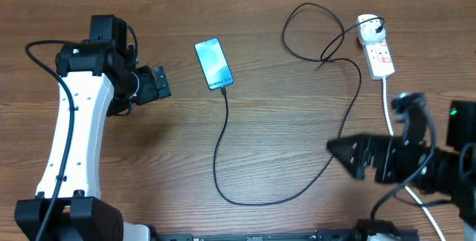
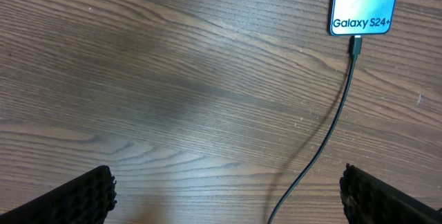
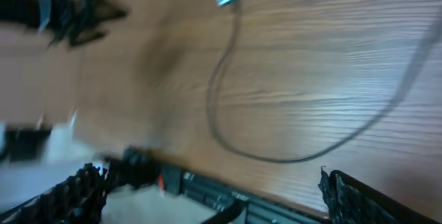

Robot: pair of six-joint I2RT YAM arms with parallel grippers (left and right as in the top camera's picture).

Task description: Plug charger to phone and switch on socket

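Left wrist view, phone [image 2: 364,4] reading "Galaxy S24+"

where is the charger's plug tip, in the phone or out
In. In the left wrist view the charger ends flush in the bottom edge of the phone, just below its Galaxy S24+ text.

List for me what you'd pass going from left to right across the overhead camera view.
Left gripper → phone → socket. The charger and the right gripper are left out: each overlaps other things across the width, so its place is unclear.
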